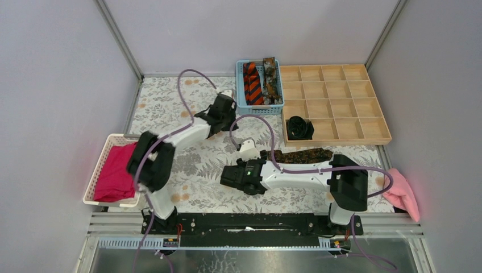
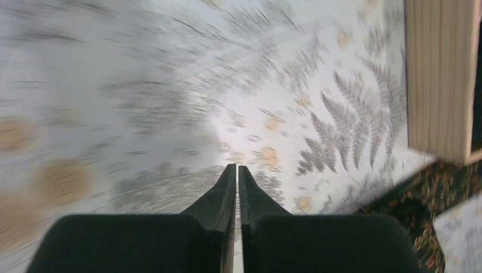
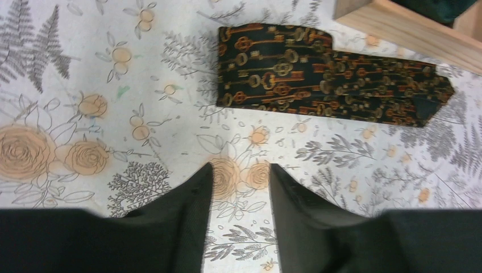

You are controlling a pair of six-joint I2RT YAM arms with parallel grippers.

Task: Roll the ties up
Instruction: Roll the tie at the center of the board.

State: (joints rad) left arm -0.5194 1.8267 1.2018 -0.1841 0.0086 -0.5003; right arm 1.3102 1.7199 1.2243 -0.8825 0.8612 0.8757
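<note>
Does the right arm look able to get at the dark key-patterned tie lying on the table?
Probably yes. The right gripper is open and empty, the tie lies flat just ahead, with only bare tablecloth between. The wooden tray sits behind the tie, not in the way.

In the left wrist view the desk [image 2: 85, 114] is smeared into streaks across the left and upper frame; the wooden tray [image 2: 437, 79] is cut by the right edge; the dark patterned tie [image 2: 437, 190] at lower right runs out of frame, partly behind the left claw [image 2: 237, 168] housing; in the right wrist view a dark shape [image 3: 437, 7] at the top right is a cropped sliver, too little to name; in the top view the right arm [image 1: 295, 173] hides the tie's left end, and the left arm [image 1: 156, 162] covers the magenta cloth [image 1: 113, 173] at its right edge.
</note>
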